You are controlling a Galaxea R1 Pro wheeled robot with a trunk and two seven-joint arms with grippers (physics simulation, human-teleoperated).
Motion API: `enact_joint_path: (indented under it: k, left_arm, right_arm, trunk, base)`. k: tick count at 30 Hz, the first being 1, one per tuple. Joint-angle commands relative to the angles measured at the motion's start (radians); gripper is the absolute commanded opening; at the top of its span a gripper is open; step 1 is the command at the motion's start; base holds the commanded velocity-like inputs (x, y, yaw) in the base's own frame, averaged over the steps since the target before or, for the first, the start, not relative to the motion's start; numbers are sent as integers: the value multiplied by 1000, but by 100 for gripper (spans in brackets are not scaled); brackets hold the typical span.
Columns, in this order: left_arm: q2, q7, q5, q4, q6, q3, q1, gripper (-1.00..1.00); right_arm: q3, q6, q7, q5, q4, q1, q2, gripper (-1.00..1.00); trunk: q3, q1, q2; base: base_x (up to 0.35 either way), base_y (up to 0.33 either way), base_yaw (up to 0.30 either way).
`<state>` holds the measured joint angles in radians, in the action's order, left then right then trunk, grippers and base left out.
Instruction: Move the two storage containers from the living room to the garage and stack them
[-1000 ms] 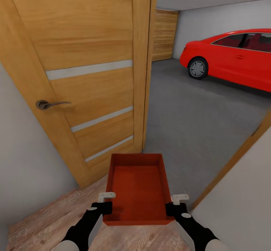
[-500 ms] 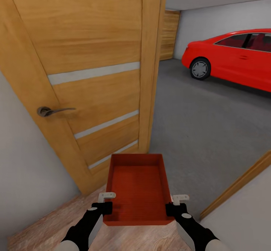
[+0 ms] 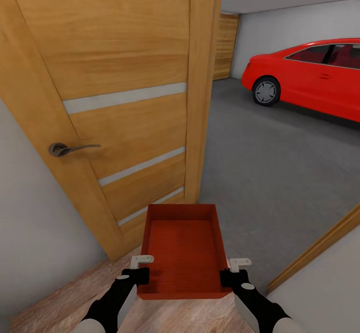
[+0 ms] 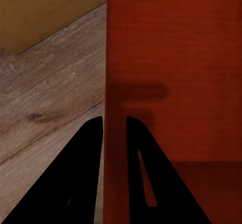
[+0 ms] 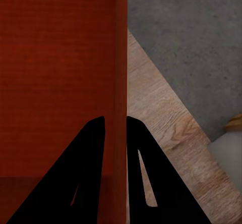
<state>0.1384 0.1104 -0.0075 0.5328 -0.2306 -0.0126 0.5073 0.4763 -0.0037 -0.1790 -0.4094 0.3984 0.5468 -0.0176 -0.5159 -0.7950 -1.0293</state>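
Note:
I carry one orange-red storage container [image 3: 182,250] level in front of me, open side up, ribbed bottom showing. My left gripper [image 3: 141,268] is shut on its left wall, and my right gripper [image 3: 231,270] is shut on its right wall. In the left wrist view the container wall [image 4: 115,108] runs between the two black fingers [image 4: 88,153]. The right wrist view shows the same grip, with the wall [image 5: 120,82] pinched between the fingers [image 5: 138,153]. Ahead, through the doorway, lies the garage with its dark grey floor [image 3: 270,163].
An open wooden door [image 3: 125,98] with a metal handle [image 3: 65,148] stands close on my left. A wood door frame [image 3: 320,245] and white wall bound the right. A red car [image 3: 310,75] is parked at the garage's far right. Light wood planks [image 3: 65,298] lie under me.
The view has crept forward and slightly left towards the doorway; the door looms larger. The container and both grippers keep the same hold.

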Motion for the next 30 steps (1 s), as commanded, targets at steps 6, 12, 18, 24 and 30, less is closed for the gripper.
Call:
enact_joint_path:
  k: [6, 12, 18, 24, 30]
  left_arm:
    - [0, 7, -19, 6, -7, -9, 0, -100]
    - [0, 7, -18, 6, -7, -9, 0, -100]
    - [0, 7, -19, 7, -7, -9, 0, -100]
    - [-1, 7, -19, 7, -7, -9, 0, -100]
    - [-1, 7, -19, 7, -7, -9, 0, -100]
  right_arm:
    - [-10, 1, -20, -15, -13, 1, -23, -100]
    - [-10, 2, -20, -15, -13, 1, -24, -100]
    - [-10, 2, -20, -15, -12, 1, -24, -100]
    - [-10, 2, -19, -14, -12, 1, -24, -100]
    - [-10, 2, -19, -14, -12, 1, -24, -100]
  trunk:
    - [-1, 0, -1]
    - [-1, 0, -1]
    - [-1, 0, -1]
    - [-1, 0, -1]
    - [-1, 0, -1]
  base:
    - [0, 0, -67]
    - [0, 0, -216]
    - [0, 0, -212]
    - [0, 0, -179]
    - [0, 0, -144]
